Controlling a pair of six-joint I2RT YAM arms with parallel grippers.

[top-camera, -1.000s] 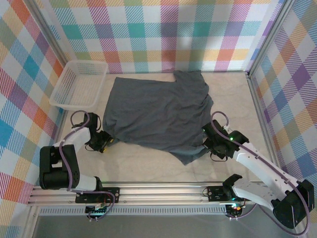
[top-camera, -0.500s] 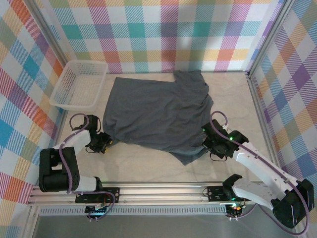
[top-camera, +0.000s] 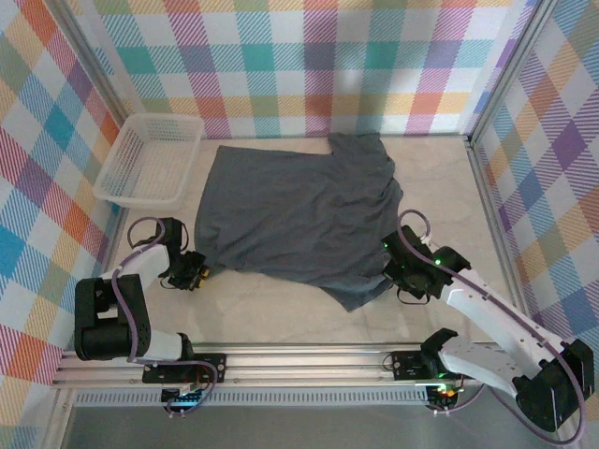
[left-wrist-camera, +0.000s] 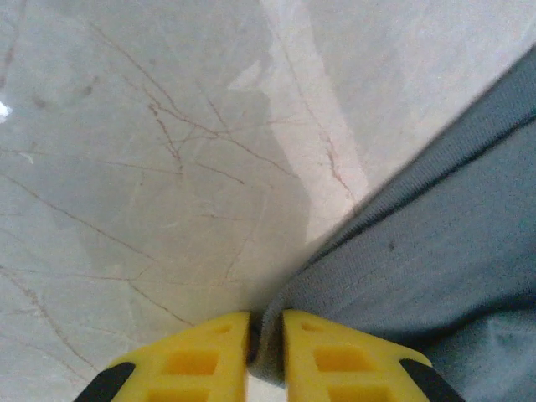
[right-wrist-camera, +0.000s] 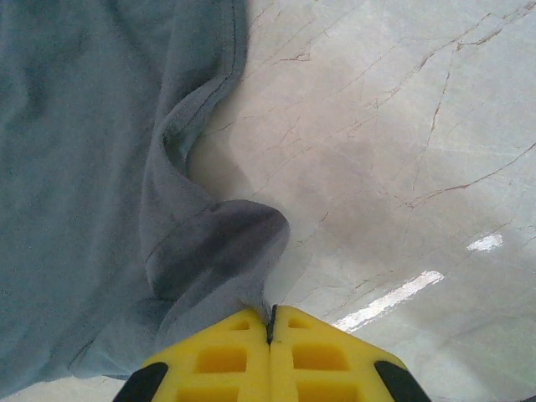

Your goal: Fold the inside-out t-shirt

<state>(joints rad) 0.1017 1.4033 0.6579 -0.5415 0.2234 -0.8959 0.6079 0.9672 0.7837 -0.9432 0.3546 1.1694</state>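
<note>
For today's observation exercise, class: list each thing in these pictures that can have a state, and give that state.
inside-out t-shirt: spread flat on the table, wrinkled, not yet folded.
white lattice basket: upright, empty.
left gripper: closing on the shirt's edge.
right gripper: shut on the shirt's edge.

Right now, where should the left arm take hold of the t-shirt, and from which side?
Take the near left corner, coming in low over the table from the shirt's left. The t-shirt lies flat, so only its edge can be pinched; the left gripper has that edge between its jaws.
</note>
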